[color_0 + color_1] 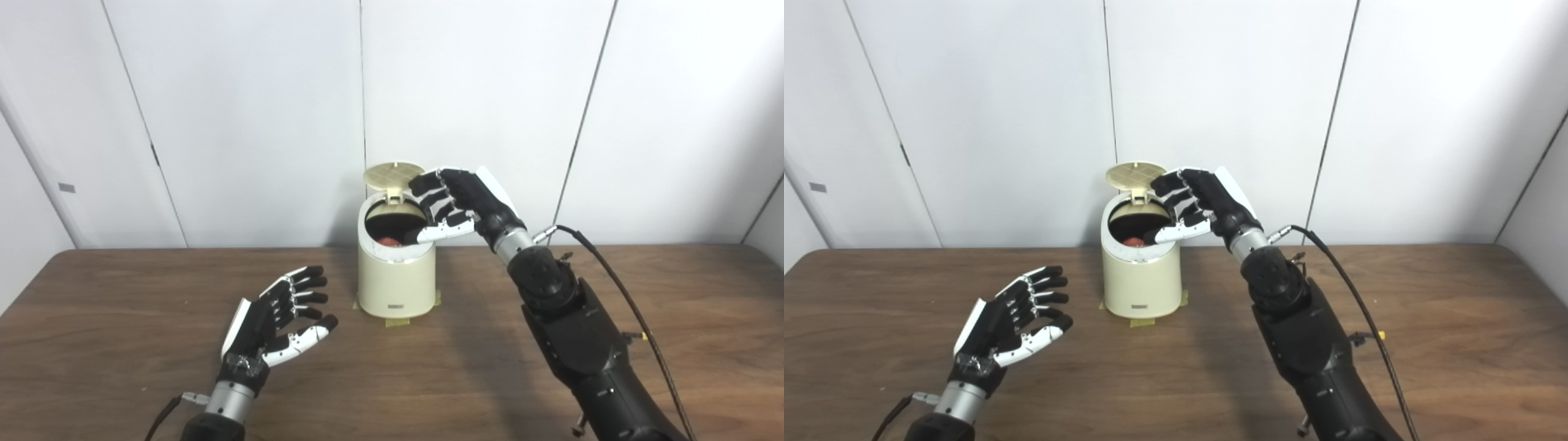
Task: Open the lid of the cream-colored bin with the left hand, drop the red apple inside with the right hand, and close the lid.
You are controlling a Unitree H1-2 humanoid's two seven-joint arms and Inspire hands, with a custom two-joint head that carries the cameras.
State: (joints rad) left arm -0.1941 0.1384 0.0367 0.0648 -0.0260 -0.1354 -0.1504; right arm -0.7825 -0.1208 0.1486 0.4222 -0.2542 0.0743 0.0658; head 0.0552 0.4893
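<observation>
Left eye view: right hand point(456, 199) hovers empty, fingers spread, over one cream-colored bin point(396, 278) near the table's point(122, 367) far edge, lid point(394, 174) up. One red apple point(387, 241) lies inside. Left hand point(278, 321) waits open, empty.

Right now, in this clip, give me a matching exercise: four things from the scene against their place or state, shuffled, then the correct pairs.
Things:
1. lid
2. red apple
3. left hand
4. right hand

States:
A. open, above the table to the left of the bin
B. lying inside the bin
C. flipped up at the back of the bin
D. open, empty, over the bin's mouth

Pairs: 1-C, 2-B, 3-A, 4-D

The cream-colored bin stands on the table, taped at its base.
</observation>
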